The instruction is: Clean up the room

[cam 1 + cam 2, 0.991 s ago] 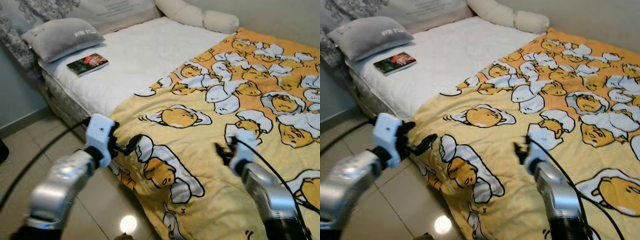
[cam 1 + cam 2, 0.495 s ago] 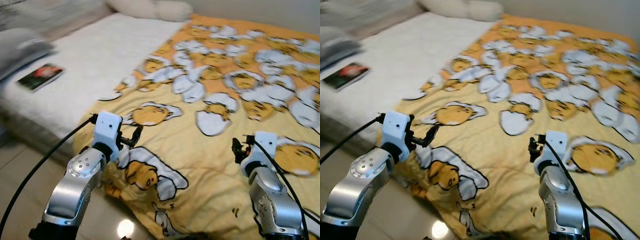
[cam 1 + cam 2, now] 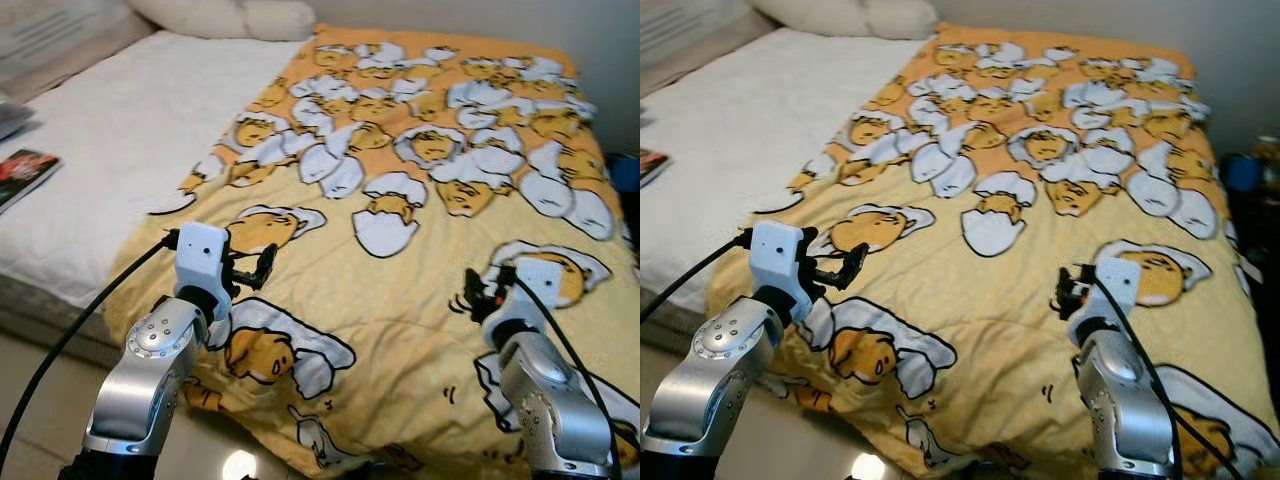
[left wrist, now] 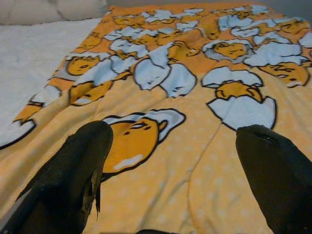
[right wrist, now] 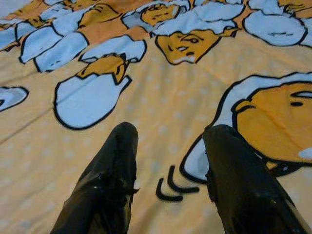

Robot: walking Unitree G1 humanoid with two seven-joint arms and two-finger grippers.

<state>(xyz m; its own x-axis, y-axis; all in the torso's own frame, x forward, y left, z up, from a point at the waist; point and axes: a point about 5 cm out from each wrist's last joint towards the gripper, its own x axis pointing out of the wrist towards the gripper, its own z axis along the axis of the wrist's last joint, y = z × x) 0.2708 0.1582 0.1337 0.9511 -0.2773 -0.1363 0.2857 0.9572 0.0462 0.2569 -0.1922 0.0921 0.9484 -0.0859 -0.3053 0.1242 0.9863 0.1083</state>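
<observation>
1. Blanket (image 3: 420,200): yellow-orange, printed with cartoon egg-yolk figures and white shell shapes. It covers the centre and right of the bed, and its near edge hangs over the bed's side at lower centre of the left eye view. Shallow creases run across the lower part, near both grippers.
2. Left gripper (image 3: 262,267): lower left of the left eye view, just above the blanket near its left corner. The left wrist view shows its fingers (image 4: 73,175) spread wide, jaws released, holding nothing.
3. Right gripper (image 3: 466,298): lower right of the left eye view, close over the blanket. The right wrist view shows its fingers (image 5: 109,180) parted with bare fabric between them, jaws released, holding nothing.
4. Bed (image 3: 110,140): bare white quilted mattress at left, not covered by the blanket.
5. Pillows (image 3: 225,17): 2 cream ones at the upper left edge, against the head of the bed.
6. Book (image 3: 20,175): dark cover with red, far left edge, lying on the mattress well apart from the blanket.
7. Progress, judged: early. The blanket leaves part of the bed bare and is ungrasped; spreading it and removing the book appear to remain.
8. Writing: none legible; the book's cover is too small to read.
</observation>
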